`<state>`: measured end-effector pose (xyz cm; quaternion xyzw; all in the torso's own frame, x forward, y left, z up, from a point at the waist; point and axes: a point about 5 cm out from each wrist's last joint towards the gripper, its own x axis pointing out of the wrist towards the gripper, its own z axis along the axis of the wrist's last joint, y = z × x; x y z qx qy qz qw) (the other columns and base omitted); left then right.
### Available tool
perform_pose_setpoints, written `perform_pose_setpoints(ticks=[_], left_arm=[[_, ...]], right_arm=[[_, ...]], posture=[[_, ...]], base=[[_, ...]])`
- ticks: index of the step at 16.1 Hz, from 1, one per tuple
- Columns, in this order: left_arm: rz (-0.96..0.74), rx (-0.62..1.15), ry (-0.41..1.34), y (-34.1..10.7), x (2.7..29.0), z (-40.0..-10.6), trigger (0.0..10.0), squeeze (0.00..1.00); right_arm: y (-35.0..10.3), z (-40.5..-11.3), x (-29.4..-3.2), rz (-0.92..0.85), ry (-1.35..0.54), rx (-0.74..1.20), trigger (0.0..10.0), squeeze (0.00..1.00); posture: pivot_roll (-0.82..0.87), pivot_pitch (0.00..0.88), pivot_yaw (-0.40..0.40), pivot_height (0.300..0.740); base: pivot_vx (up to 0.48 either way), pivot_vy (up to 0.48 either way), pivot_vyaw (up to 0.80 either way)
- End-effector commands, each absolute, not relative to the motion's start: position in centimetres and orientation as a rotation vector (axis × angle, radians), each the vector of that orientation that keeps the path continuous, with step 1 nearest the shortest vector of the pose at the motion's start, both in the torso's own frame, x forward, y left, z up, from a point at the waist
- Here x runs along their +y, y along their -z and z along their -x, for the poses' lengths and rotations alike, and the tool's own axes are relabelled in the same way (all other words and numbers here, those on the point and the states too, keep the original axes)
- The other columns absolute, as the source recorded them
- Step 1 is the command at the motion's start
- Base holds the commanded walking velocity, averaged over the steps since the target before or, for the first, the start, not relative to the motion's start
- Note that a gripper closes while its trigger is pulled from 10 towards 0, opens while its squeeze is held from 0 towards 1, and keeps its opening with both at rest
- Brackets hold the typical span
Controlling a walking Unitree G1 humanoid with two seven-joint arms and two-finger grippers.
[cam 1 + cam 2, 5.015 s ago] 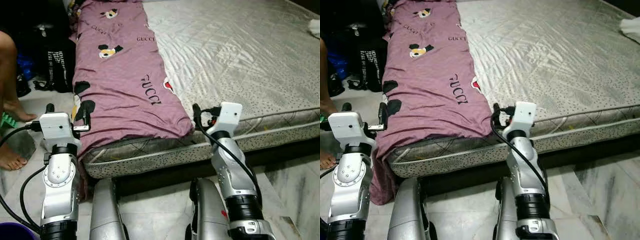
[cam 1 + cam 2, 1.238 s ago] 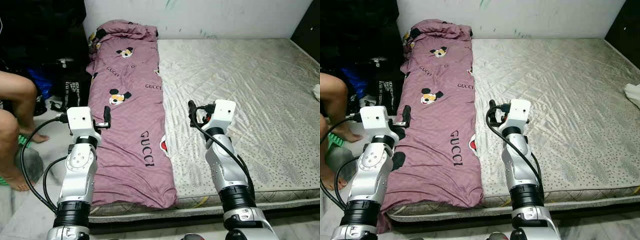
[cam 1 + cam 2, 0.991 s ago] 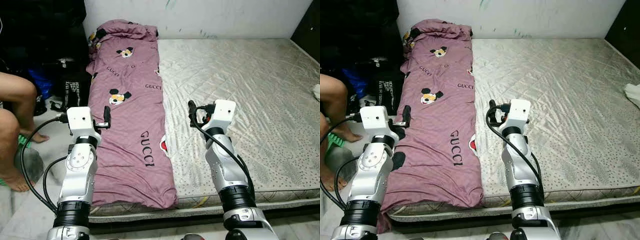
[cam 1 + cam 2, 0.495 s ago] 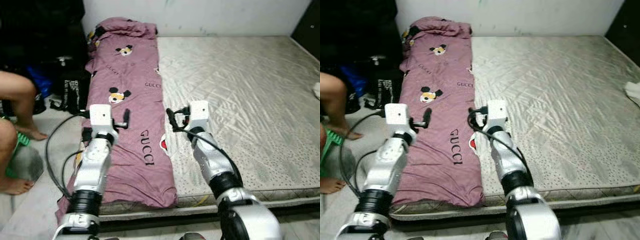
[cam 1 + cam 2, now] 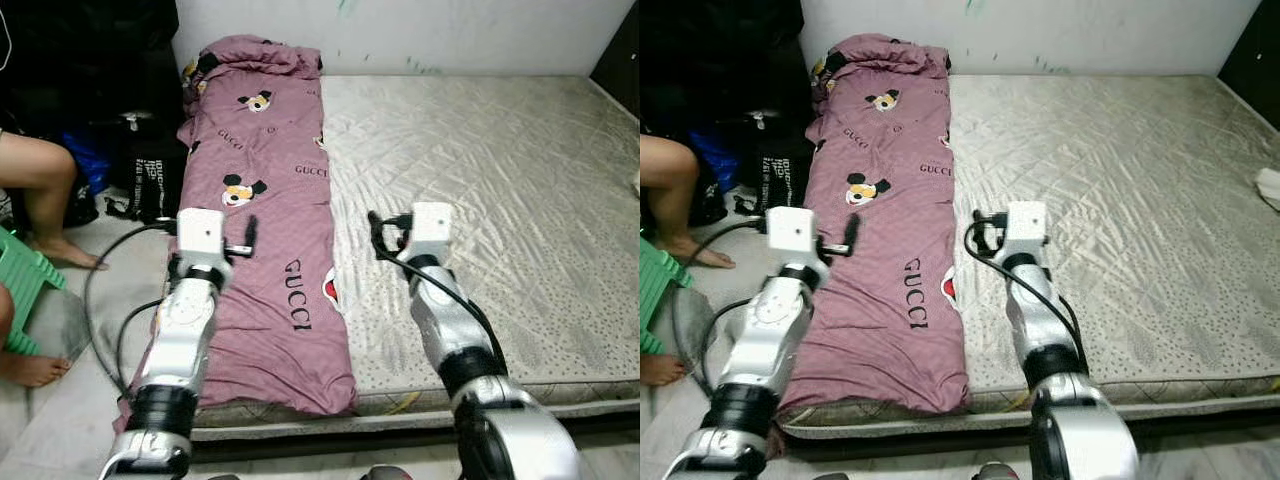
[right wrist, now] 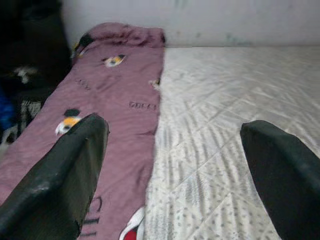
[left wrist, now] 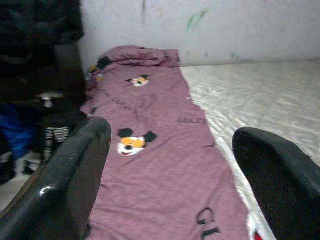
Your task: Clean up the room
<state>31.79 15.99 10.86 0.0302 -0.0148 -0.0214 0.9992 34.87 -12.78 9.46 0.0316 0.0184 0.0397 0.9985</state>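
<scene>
A long mauve blanket [image 5: 262,230], printed with black lettering and cartoon mouse heads, lies spread flat in a narrow strip along the left edge of the pale quilted mattress [image 5: 500,190], its far end bunched against the wall.

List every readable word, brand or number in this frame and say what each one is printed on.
"GUCCI": large black print on the purple sheet, near its foot end.
"GUCCI": smaller print at the sheet's middle; a further one toward its bunched head end is too blurred to confirm.
White lettering on the black bag beside the mattress: too small to read.
</scene>
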Motion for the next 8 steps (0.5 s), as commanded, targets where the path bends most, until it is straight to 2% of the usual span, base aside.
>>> perform_pose_setpoints(ticks=[1,4,8], left_arm=[[-0.063,-0.055,0.0,-11.4,16.9,-31.6,10.0,0.0],[-0.026,-0.043,-0.102,-10.8,19.2,-31.0,10.0,0.0],[-0.018,-0.058,-0.136,-10.4,19.1,-30.1,10.0,0.0]], right_arm=[[-10.3,-35.0,-12.7,-0.076,-0.061,0.002,10.0,0.0],[-11.5,-35.0,-13.1,-0.074,-0.001,-0.051,10.0,0.0],[-11.1,-34.3,-14.2,-0.015,0.06,-0.054,10.0,0.0]], posture=[[-0.06,0.0,0.0,0.74],[-0.08,0.0,0.012,0.74],[-0.07,0.0,-0.003,0.74]], base=[[0.0,0.0,0.0],[0.0,0.0,0.0],[0.0,0.0,0.0]])
